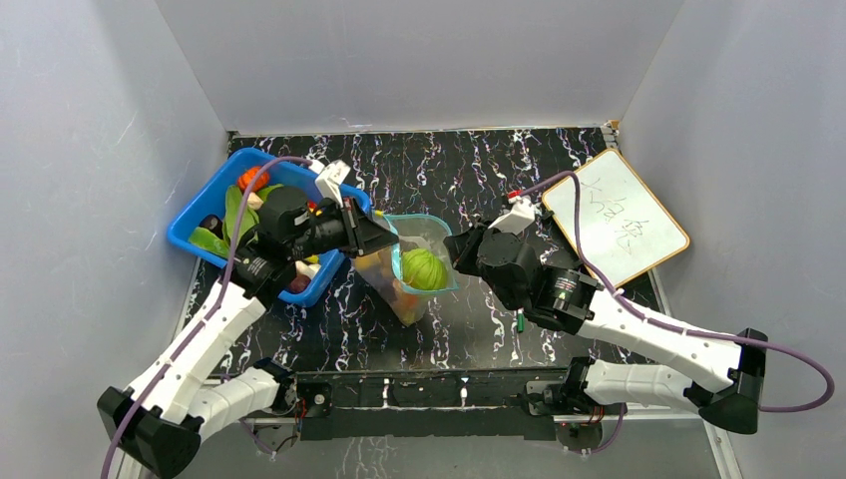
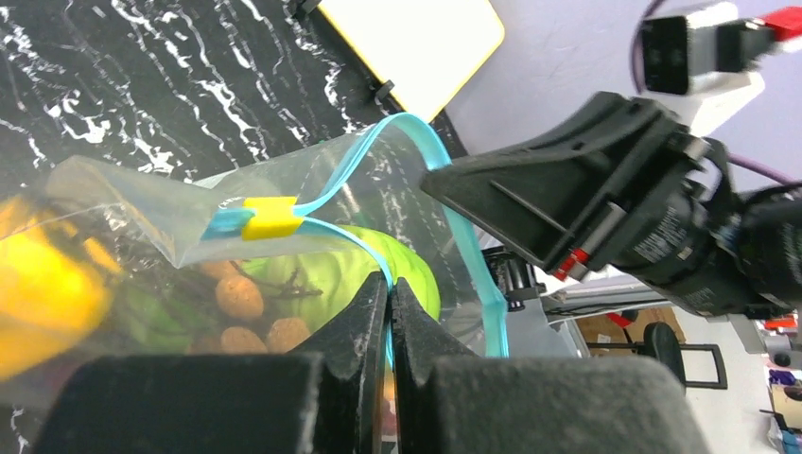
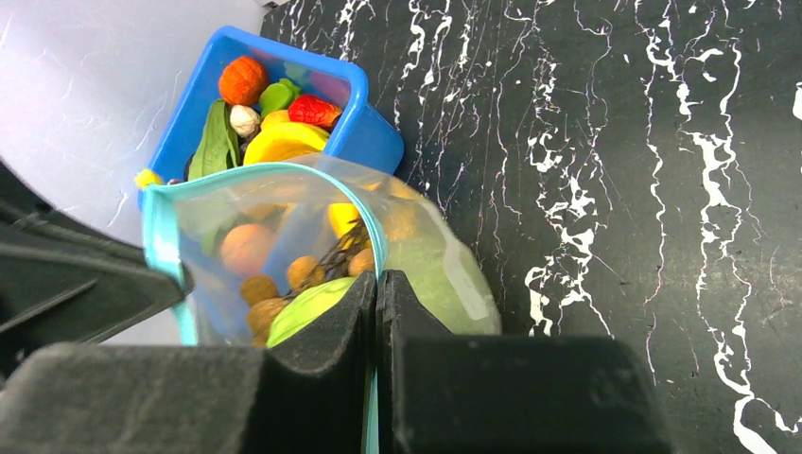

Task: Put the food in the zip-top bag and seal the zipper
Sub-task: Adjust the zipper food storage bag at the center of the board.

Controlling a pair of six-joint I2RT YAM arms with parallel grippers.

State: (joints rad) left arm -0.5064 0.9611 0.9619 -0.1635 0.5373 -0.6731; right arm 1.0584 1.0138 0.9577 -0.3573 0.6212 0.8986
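Both left end effector [image 2: 390, 284], right end effector [image 3: 375, 280] clamp teal zipper [image 3: 156, 232]; crinkly bag [image 3: 444, 274] holds cabbage [image 1: 424, 269], seemingly

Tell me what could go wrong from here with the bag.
1. The left end effector and the right end effector each pinch only the zipper strip of the zip-top bag. A slip could drop the mouth and spill the contents.
2. The green cabbage piece sits high by the mouth and may block sealing.

Lighting is bright, diffuse and overhead; shadows are soft. The marbled surface [image 1: 479, 324] shows mild glare. Close to each wrist lens, the left tool [image 2: 389, 288] and right tool [image 3: 375, 284] are defocused.
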